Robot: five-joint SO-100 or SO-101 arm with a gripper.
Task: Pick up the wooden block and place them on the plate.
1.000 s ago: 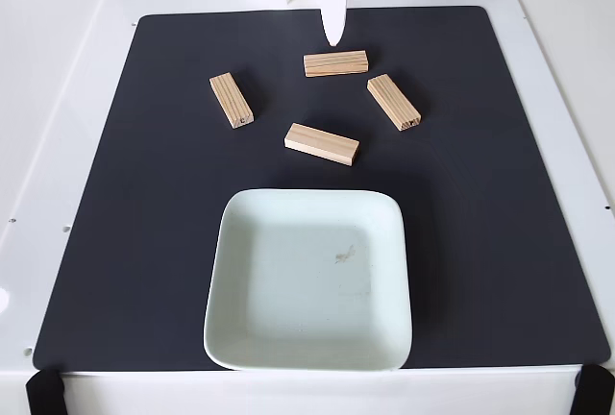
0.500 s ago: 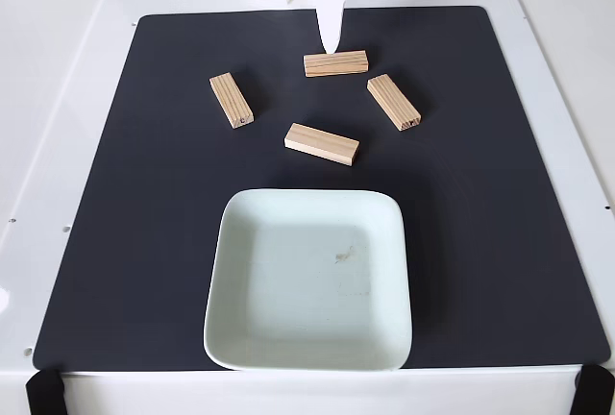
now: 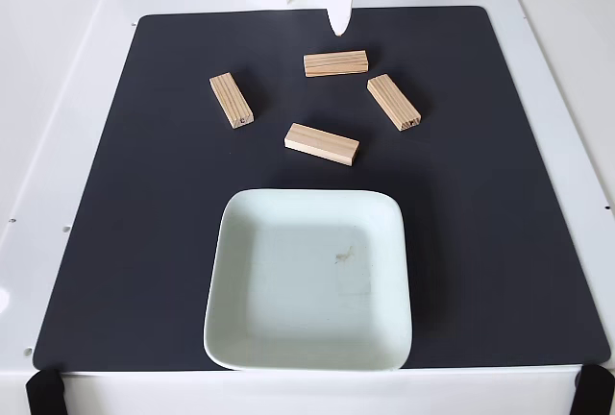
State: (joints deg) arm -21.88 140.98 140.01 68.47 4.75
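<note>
Hand [image 3: 338,26] above blocks, touching nothing; opening unclear.

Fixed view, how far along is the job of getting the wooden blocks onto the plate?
Nothing is done yet: the squarish pale mint plate holds no blocks. All four pale wooden blocks lie on the black mat. Nothing is in hand; the white gripper is above the farthest block. All four remain.

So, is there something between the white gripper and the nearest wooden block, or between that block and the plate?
Between the white gripper and the nearest pale wooden block lies just bare black mat. Between that block and the squarish mint-white plate lies another wooden block, flat on the mat, so a low, straight carry could touch it.
</note>
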